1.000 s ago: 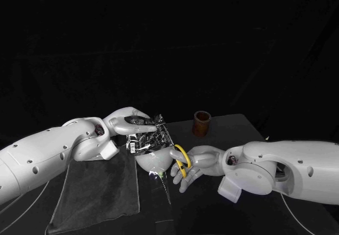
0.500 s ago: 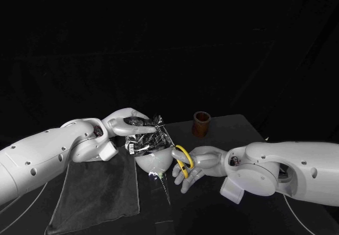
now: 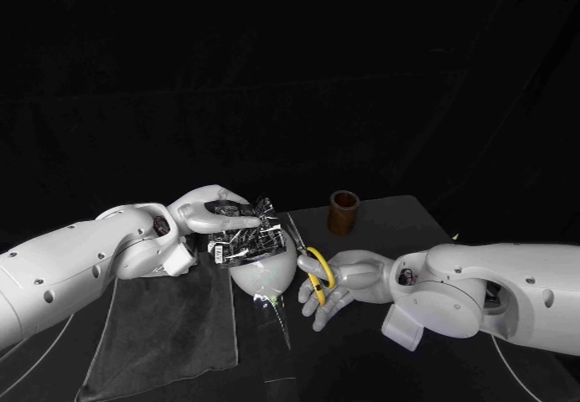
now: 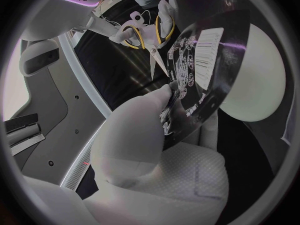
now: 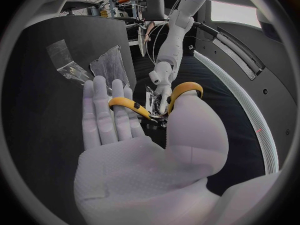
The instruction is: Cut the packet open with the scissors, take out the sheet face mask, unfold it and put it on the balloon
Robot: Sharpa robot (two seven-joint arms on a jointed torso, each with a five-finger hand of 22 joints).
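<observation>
- Step in hand: we judge this to be the cutting of the packet. The packet point(image 3: 248, 237) looks whole, and no sheet mask is out of it yet.
- Left hand point(image 3: 215, 213): it pinches the packet by an upper corner and holds it up directly above the balloon point(image 3: 264, 270). The packet's lower edge hangs close to the balloon's top. We cannot tell whether the two touch.
- Right hand point(image 3: 344, 280): it holds the scissors point(image 3: 312, 272), with fingers through the yellow loops, just beside the balloon on the right arm's side.
- Blades: they rise from beside the balloon toward the packet's edge. In the left wrist view the tips lie at that edge and the blades appear open. We cannot confirm that any foil sits between them.
- Other items: a grey cloth point(image 3: 169, 327) lies on the surface point(image 3: 399, 226) beside the balloon on the left arm's side. A brown cylinder point(image 3: 344, 211) stands beyond the balloon, well apart from it.
- Next move, in our judgement: the blades need to take the packet's edge between them and close across the top strip. Meanwhile the left hand must keep the foil taut and steady.
- Risk noted: the blade tips work near the balloon, so the cut should stay above it and be directed away from it.
</observation>
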